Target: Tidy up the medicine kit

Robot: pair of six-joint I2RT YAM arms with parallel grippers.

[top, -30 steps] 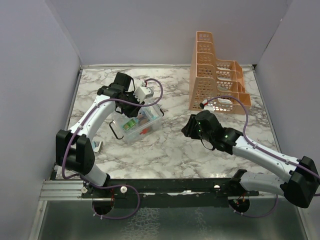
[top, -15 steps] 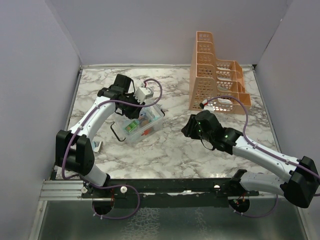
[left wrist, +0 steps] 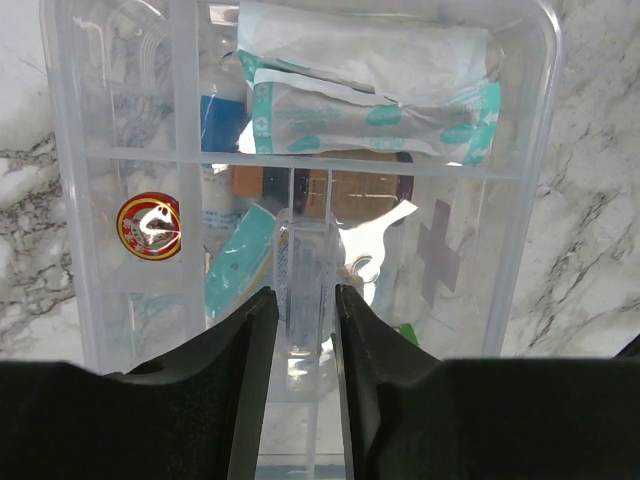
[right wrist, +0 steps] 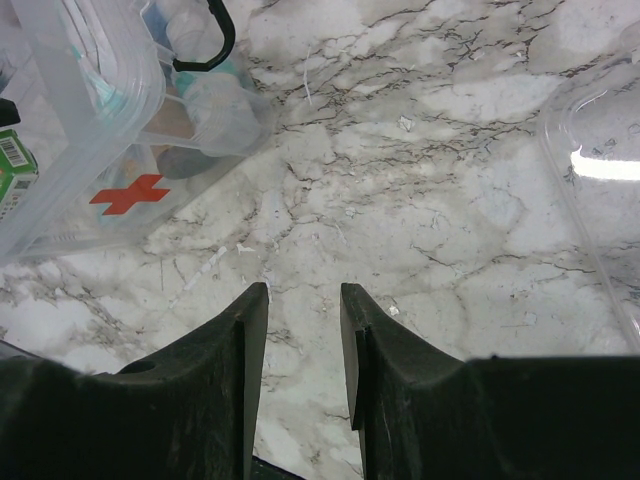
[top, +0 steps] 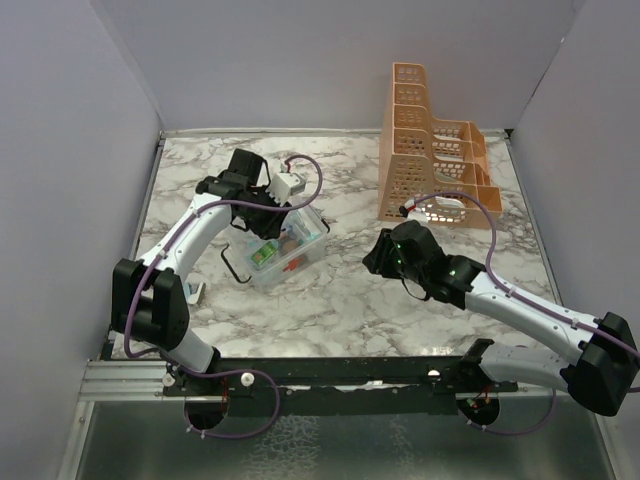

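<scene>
Left of centre in the overhead view, the medicine kit (top: 288, 258) sits on the marble table (top: 360, 300), holding gauze packets (left wrist: 370, 100), a round tin (left wrist: 149, 226) and more, so the filling looks largely done. The left gripper (left wrist: 302, 296) hangs over it, jaws nearly together astride a clear rib (left wrist: 303, 262); whether they pinch it I cannot tell. The right gripper (right wrist: 303, 292), jaws apart and empty, hovers over marble to the kit's right. A clear plastic piece (right wrist: 600, 170) beside it may be the lid, so closing likely remains.

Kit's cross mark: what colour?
Red. The cross sits on the clear kit; it shows best in the right wrist view.
</scene>
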